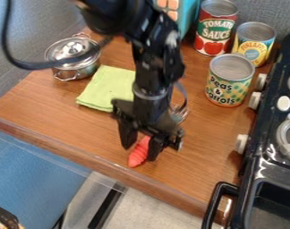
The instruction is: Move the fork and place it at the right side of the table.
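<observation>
- The robot's black claw (140,153) hangs low over the brown table (49,107), near the front edge; its two fingers are spread apart and point down.
- The fork's red, bumpy handle (139,154) lies on the table by the claw; it shows in the gap between the fingers, and its round end pokes out toward the front edge; the fingers are not pinched together on it.
- The silver fork (181,114) is on the table, just behind the claw; its shiny prongs peek out past the arm, on the side by the stove (252,167); its handle goes toward the front edge.
- A light green cloth (105,87) lies flat on the other side of the arm; a shiny little pot (82,69) with its lid on sits just beside it.
- Three cans stand up near the back, close to the stove; one is a red can (210,36) with tomatoes on it, one is a yellow can (248,49), and the nearest is a green can (228,87) with dots.
- The black stove has white knobs along its side; a blue box (188,15) with orange squares is at the back, next to the red can.
</observation>
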Tool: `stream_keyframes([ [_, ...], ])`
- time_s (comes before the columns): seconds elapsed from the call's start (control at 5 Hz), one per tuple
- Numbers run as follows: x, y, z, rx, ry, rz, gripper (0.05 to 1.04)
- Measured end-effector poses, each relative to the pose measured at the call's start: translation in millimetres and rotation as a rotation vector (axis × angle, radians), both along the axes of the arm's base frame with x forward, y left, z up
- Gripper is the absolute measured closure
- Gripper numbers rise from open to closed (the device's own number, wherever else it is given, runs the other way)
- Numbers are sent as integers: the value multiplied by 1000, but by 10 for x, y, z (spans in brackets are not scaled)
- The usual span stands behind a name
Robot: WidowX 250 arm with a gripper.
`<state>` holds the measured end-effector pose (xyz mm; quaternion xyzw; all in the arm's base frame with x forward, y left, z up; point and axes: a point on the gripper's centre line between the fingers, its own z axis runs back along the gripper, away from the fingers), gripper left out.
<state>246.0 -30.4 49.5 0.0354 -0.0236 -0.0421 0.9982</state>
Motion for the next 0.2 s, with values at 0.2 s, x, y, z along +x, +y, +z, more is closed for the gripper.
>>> stream_keyframes([
  [0.2, -60, -16, 354, -27, -65, -15, 84],
])
